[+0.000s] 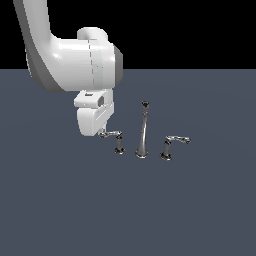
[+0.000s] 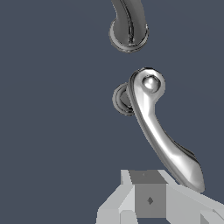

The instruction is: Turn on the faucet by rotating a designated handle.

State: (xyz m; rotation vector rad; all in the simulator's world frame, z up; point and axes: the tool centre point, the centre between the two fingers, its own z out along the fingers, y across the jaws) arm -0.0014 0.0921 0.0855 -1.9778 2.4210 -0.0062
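The chrome faucet's tall spout (image 1: 143, 131) stands between two short levers. The handle (image 1: 118, 140), with a straight post and a thin arm, is on the exterior view's left of the spout. My gripper (image 1: 102, 133) hangs at the free end of that arm, touching or nearly touching it. In the wrist view the handle (image 2: 159, 133) runs from its round post top down to a tip right beside my gripper (image 2: 146, 186). The fingers look pressed together with nothing between them. The spout's base (image 2: 128, 33) shows beyond the handle.
The twin lever with a straight post (image 1: 169, 146) stands on the exterior view's right of the spout. All three pieces rest on a flat dark grey floor (image 1: 60, 210). My white arm fills the upper left of the exterior view.
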